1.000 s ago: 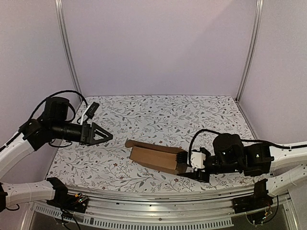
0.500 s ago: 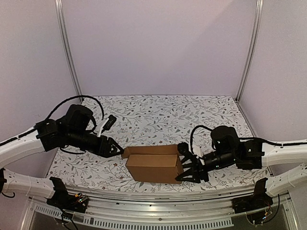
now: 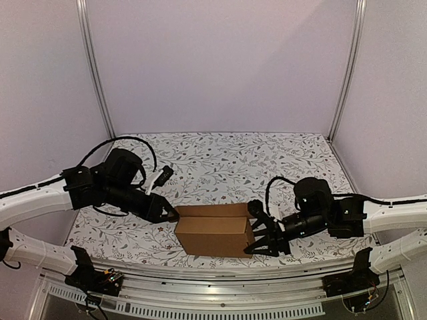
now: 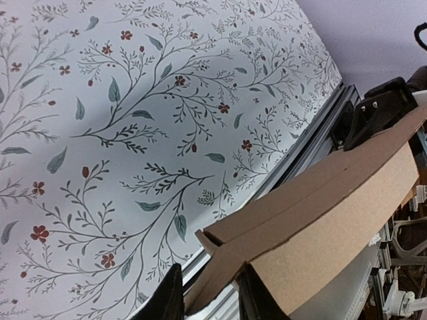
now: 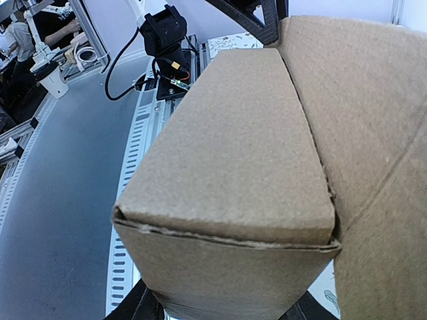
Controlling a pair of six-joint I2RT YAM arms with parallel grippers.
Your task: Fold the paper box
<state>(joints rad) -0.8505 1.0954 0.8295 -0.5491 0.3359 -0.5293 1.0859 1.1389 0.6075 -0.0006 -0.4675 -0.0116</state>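
Left gripper point(image 3: 168, 214) at the left end of the paper box point(image 3: 213, 230), tips against the loose end flap point(image 4: 215, 277). In the left wrist view, flap edge lying between the jaws. Cannot tell whether clamped on it or merely straddling it.

Box held in the air above the front edge of the floral worktop point(image 3: 227, 160), body squared up into a narrow carton, left end not yet closed.

Right gripper point(image 3: 261, 233) at the right end, jaws spread wide and pressed to both sides of that end, holding it.

Judged step: closing the left end while the right end is braced.

To do it well:
- Hold the right end firm and level, so the carton neither slides nor twists.
- Swing the left flap inward along its crease, not across it.
- Line its edge up with the opening before pushing home.
- Ease off if the thin wall starts to bow.

Likely risks: a crushed corner, or the flap riding outside the wall instead of tucking in.
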